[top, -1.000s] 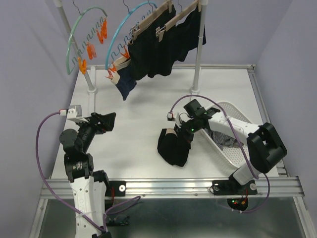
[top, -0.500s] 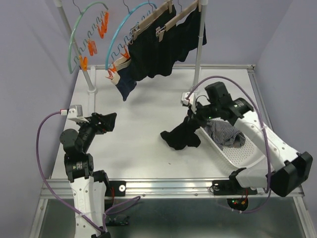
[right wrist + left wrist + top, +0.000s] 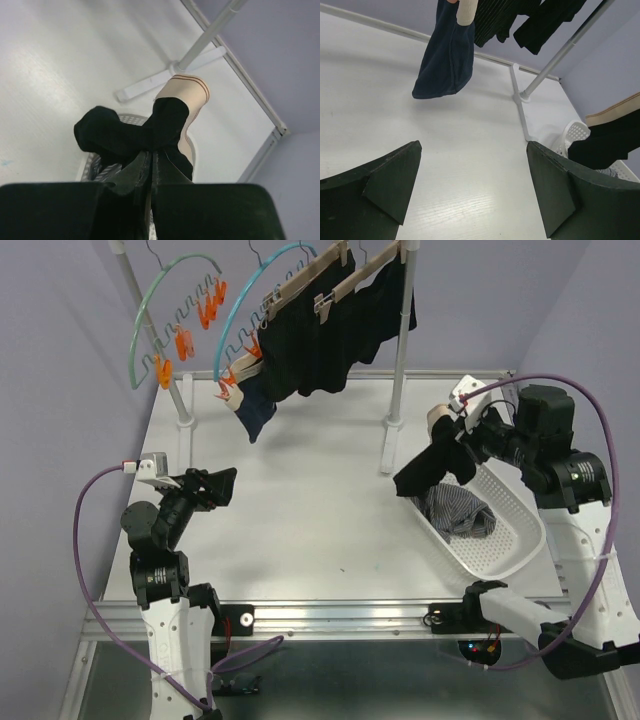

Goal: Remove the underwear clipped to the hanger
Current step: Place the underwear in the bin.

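Note:
Black underwear [image 3: 320, 340] hangs clipped to wooden hangers [image 3: 330, 265] on the rail. A navy pair [image 3: 250, 405] with a beige waistband hangs from the blue hanger [image 3: 255, 290]; the left wrist view shows that navy pair [image 3: 445, 60] too. My right gripper [image 3: 462, 430] is shut on a black pair with a beige waistband [image 3: 432, 465], holding it in the air over the far end of the white basket [image 3: 510, 550]. In the right wrist view this pair [image 3: 145, 132] drapes from the closed right gripper [image 3: 151, 159]. My left gripper [image 3: 215, 485] stands open and holds nothing, high over the table's left side.
A striped garment [image 3: 455, 512] lies in the basket. A green hanger [image 3: 165, 310] with orange clips [image 3: 183, 340] hangs at the back left. The rack's white posts [image 3: 400, 350] stand on the table, one close to the held pair.
My right arm has lifted the black pair off the table's middle and carried it right and back to above the basket. The left arm has not moved.

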Action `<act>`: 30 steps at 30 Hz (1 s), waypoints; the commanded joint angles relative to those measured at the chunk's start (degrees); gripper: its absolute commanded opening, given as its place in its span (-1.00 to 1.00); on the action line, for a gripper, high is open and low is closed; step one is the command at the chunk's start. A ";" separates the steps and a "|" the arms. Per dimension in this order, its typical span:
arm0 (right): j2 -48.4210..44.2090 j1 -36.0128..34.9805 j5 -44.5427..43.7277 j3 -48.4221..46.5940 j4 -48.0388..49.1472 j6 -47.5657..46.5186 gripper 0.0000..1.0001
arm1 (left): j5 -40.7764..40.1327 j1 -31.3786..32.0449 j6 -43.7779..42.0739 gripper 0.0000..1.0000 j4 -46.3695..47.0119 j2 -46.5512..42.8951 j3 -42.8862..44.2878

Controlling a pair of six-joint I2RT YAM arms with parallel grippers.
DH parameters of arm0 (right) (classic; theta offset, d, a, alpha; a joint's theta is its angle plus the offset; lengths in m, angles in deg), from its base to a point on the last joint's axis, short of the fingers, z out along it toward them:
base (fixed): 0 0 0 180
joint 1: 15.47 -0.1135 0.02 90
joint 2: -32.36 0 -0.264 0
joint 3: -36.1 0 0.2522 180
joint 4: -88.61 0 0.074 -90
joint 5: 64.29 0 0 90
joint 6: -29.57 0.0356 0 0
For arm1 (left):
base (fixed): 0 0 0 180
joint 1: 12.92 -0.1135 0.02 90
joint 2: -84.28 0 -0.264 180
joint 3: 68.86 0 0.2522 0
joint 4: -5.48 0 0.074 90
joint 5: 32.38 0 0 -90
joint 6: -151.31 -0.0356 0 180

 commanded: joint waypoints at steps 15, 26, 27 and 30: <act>-8.37 7.59 -19.23 5.69 5.59 1.99 -0.99 | 1.39 1.30 -1.08 0.95 3.39 -0.79 -0.25; -9.25 8.47 -15.72 20.71 10.08 2.17 -0.88 | -0.89 3.32 0.06 0.97 3.92 0.17 -0.51; -9.07 8.47 -14.94 22.05 10.78 2.34 -0.88 | -1.06 3.50 0.15 0.98 3.92 0.35 -0.51; -8.55 8.56 -11.95 26.45 12.45 3.22 -0.81 | -1.33 3.68 0.15 0.98 3.48 1.14 -0.25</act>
